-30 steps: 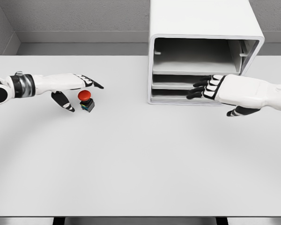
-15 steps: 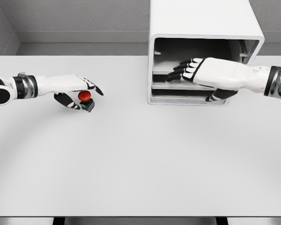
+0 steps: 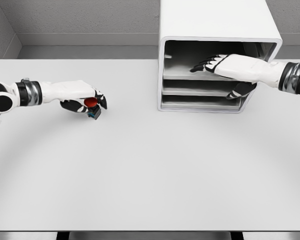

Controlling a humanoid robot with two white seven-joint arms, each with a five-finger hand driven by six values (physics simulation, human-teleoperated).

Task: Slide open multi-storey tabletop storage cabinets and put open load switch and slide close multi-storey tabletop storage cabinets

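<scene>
The load switch (image 3: 93, 113), a small dark block with a red button cap, sits tilted on the table's left side. My left hand (image 3: 88, 102) has its fingers and thumb curled around it, covering part of the cap. The white three-level storage cabinet (image 3: 215, 22) stands at the back right. Its top level is a wide open cavity with a grey tray floor (image 3: 190, 70), and two shallower drawers lie below it. My right hand (image 3: 217, 72) reaches into the top level, fingers stretched flat over the tray edge and thumb hanging in front of the middle drawer. It holds nothing.
The white table (image 3: 150, 165) spans the whole view, with grey walls behind it. The cabinet's right side wall (image 3: 270, 50) is close to my right forearm (image 3: 290, 77).
My left hand's fingers have closed around the switch, which now tilts. My right hand has risen from the lower drawers into the top level and reached further in.
</scene>
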